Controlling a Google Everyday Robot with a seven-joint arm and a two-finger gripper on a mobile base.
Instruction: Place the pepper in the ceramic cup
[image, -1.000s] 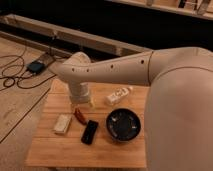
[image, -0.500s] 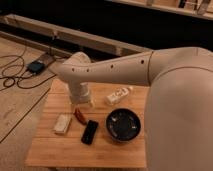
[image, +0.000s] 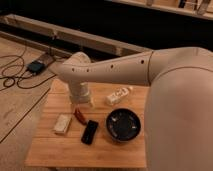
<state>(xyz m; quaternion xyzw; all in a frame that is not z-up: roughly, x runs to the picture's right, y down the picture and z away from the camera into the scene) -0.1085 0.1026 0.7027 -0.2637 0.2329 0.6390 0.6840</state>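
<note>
Camera view: gripper (image: 82, 104) hangs well above the desk (image: 60, 150), fingers spread apart. 1 pepper (image: 78, 115) lies on the desk below the fingers, ungripped. 1 black remote (image: 90, 132) sits just beyond the pepper, toward the camera. 1 black bowl (image: 123, 125) lies off toward frame right.

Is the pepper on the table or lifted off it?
On the table: the pepper lies flat beside the black remote, below the gripper, which hangs well above the wood.
</note>
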